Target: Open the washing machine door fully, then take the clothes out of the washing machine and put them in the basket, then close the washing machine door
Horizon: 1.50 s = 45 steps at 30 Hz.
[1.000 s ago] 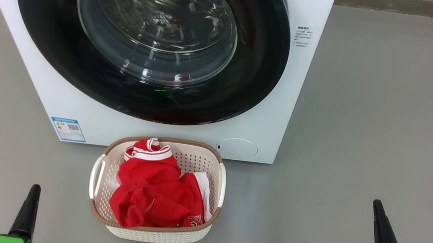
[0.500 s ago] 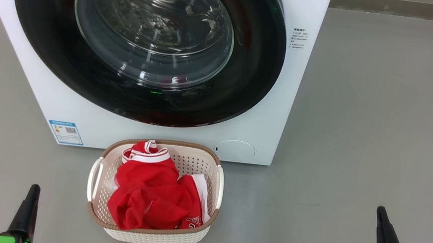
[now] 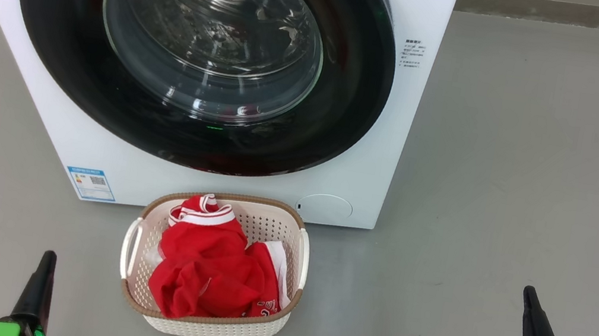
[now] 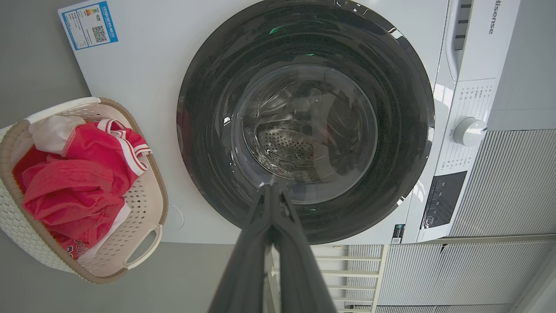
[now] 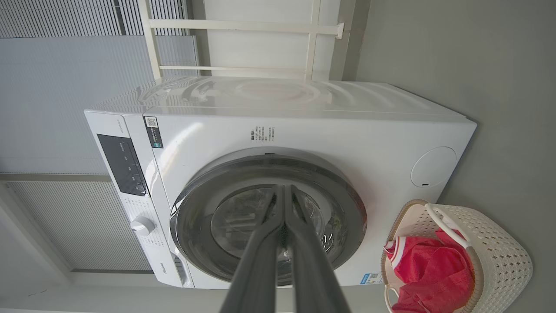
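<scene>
The white washing machine (image 3: 393,147) stands ahead with its round black washing machine door (image 3: 204,51) closed flat against the front; the steel drum shows through the glass. On the floor in front of it sits the cream basket (image 3: 214,326) holding the red clothes (image 3: 211,268) with white trim. My left gripper (image 3: 47,257) is shut and empty at the lower left, well left of the basket. At the lower right my right gripper (image 3: 528,291) is shut too, holding nothing. The wrist views show the door (image 4: 304,121) (image 5: 269,217) and the basket (image 4: 147,204) (image 5: 499,248) with clothes (image 4: 69,182) (image 5: 434,269).
Grey floor (image 3: 545,171) lies open to the right of the machine. A blue label (image 3: 90,183) marks the machine's lower front. A white frame (image 5: 243,26) and ribbed wall panels (image 4: 512,182) stand behind the machine.
My right gripper has drawn back slightly toward the bottom of the head view. The machine and basket shifted a little in the picture early on, as the camera moved.
</scene>
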Tool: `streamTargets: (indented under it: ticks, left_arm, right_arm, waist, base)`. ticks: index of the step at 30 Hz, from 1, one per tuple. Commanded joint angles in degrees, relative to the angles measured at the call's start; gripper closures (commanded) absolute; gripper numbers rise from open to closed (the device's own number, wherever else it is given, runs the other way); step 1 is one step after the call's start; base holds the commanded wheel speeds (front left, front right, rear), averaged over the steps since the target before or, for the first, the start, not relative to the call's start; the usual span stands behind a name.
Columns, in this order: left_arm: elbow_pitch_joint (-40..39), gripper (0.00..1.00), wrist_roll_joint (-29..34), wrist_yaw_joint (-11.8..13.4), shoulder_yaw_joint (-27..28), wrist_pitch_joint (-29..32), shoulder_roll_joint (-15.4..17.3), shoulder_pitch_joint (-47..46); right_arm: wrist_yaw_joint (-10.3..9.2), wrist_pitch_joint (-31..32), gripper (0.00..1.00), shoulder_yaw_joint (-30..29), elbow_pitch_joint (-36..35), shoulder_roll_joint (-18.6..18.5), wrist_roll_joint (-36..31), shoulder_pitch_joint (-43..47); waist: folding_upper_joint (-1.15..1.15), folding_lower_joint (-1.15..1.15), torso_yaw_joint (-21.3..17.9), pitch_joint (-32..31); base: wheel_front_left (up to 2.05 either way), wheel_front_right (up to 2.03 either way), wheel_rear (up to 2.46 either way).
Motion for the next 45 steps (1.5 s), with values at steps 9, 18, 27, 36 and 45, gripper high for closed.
streamTargets:
  ticks: [9,18,27,36,45]
  left_arm:
    - [-1.1,1.0,-0.1,-0.7,2.0,0.3,0.9,-2.2]
    - [-1.1,1.0,-0.1,-0.7,2.1,0.3,0.9,-2.2]
    - [-1.1,1.0,0.0,-0.7,2.1,0.4,0.8,-2.2]
    - [-1.1,1.0,0.0,-0.7,2.1,0.4,0.8,-2.2]
    - [-1.1,1.0,0.0,-0.7,2.1,0.4,0.8,-2.2]
  right_arm:
    - [-0.05,0.4,1.0,1.3,-1.8,-0.1,0.3,-0.6]
    - [-0.05,0.4,1.0,1.3,-1.8,-0.1,0.3,-0.6]
    - [-0.05,0.4,1.0,1.3,-1.8,0.0,0.2,-0.6]
    - [-0.05,0.4,1.0,1.2,-1.8,0.0,0.2,-0.6]
    - [-0.05,0.4,1.0,1.2,-1.8,0.0,0.2,-0.6]
  waist:
    - [0.0,0.0,0.0,0.0]
    - [0.0,0.0,0.0,0.0]
    - [0.0,0.0,0.0,0.0]
    - [0.0,0.0,0.0,0.0]
    - [0.0,0.0,0.0,0.0]
  base:
    - [0.0,0.0,0.0]
    - [0.0,0.0,0.0]
    - [0.0,0.0,0.0]
    - [0.0,0.0,0.0]
    - [0.0,0.0,0.0]
